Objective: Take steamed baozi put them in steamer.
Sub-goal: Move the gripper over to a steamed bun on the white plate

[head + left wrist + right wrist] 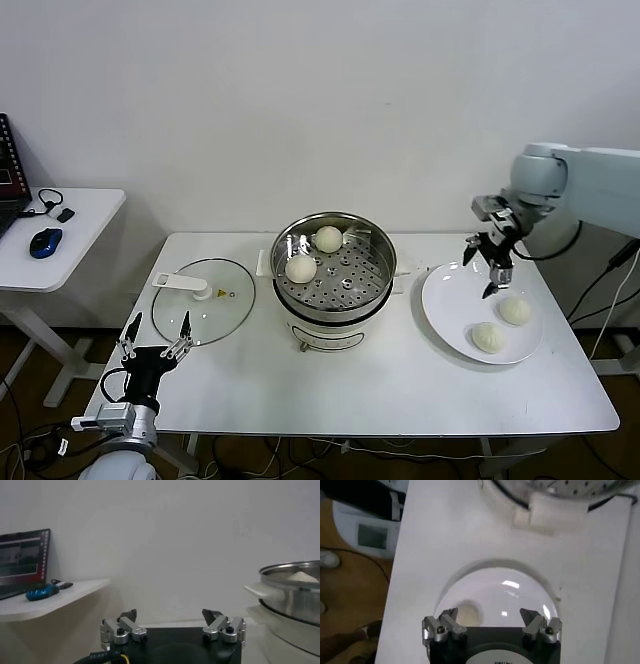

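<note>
Halfway loaded: two buns in, two on the plate.

The right gripper (pixel 491 272), jaws spread and empty, hangs above the wide white plate (pixel 445 300) near the table's right edge, needing to descend onto either cream-white domed baozi (pixel 515 310) there. Two more sit in the shiny round steel steamer (pixel 375 275) mid-table. The left gripper (pixel 155 333), jaws apart, idles at the front-left corner.

The steamer (pixel 334 275) stands mid-table (pixel 400 390), with two steamed baozi (pixel 301 268) on its tray, one toward the far side, one nearer and left. The lid (pixel 205 300) lies flat on the table left of the steamer. The plate (pixel 450 300) sits right of the steamer and holds two more buns on its right part. A side table (pixel 70 250) stands further left, bearing a mouse (pixel 45 242). The right gripper (pixel 489 268) hangs over the plate's far edge; the left gripper (pixel 155 335) sits at the table's near left corner
</note>
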Controlling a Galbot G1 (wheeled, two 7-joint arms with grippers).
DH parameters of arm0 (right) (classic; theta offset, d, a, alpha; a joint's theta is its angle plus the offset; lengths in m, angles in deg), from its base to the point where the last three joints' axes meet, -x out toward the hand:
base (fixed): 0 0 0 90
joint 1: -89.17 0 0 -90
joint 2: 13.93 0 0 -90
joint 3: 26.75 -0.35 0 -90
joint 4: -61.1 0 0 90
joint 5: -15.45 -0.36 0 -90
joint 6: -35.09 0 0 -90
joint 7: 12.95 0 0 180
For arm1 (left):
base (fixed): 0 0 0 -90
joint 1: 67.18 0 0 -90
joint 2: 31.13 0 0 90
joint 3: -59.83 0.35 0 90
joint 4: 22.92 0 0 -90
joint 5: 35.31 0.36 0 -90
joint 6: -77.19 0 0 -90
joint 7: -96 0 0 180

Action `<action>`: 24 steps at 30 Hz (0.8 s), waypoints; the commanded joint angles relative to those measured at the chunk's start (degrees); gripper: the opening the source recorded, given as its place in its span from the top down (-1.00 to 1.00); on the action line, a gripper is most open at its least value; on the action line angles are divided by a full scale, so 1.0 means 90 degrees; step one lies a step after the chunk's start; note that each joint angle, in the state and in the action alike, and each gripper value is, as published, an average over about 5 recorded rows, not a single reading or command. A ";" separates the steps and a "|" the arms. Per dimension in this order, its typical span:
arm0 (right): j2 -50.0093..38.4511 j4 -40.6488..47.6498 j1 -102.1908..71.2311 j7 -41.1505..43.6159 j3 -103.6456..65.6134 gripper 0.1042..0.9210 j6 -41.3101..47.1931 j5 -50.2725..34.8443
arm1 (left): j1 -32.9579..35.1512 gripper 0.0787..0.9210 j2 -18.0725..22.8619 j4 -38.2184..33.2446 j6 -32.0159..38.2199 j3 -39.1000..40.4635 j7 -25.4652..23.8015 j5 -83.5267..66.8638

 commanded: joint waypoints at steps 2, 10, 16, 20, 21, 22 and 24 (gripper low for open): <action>-0.0807 0.0212 -0.0937 -0.0108 -0.0456 -0.76 -0.0217 0.0839 | 0.0010 -0.77 0.0098 0.0010 0.0004 -0.0034 0.0009 0.0051; -0.0923 0.0079 -0.1668 -0.0282 -0.0921 -0.76 -0.0068 0.0957 | 0.0042 -0.77 0.0130 0.0012 0.0016 -0.0058 0.0016 0.0069; -0.0902 0.0160 -0.2049 -0.0322 -0.1234 -0.76 -0.0029 0.1112 | 0.0072 -0.77 0.0160 -0.0016 0.0018 -0.0079 0.0018 0.0086; -0.0886 0.0316 -0.2275 -0.0375 -0.1470 -0.76 -0.0031 0.1178 | 0.0080 -0.77 0.0180 -0.0021 0.0026 -0.0076 0.0018 0.0104; -0.0882 0.0345 -0.2321 -0.0389 -0.1515 -0.76 -0.0030 0.1195 | 0.0081 -0.77 0.0185 -0.0023 0.0027 -0.0076 0.0017 0.0110; -0.0875 0.0371 -0.2364 -0.0403 -0.1554 -0.76 -0.0030 0.1219 | 0.0083 -0.77 0.0188 -0.0026 0.0027 -0.0075 0.0017 0.0114; -0.0859 0.0413 -0.2425 -0.0419 -0.1607 -0.76 -0.0034 0.1256 | 0.0083 -0.77 0.0191 -0.0027 0.0023 -0.0077 0.0017 0.0121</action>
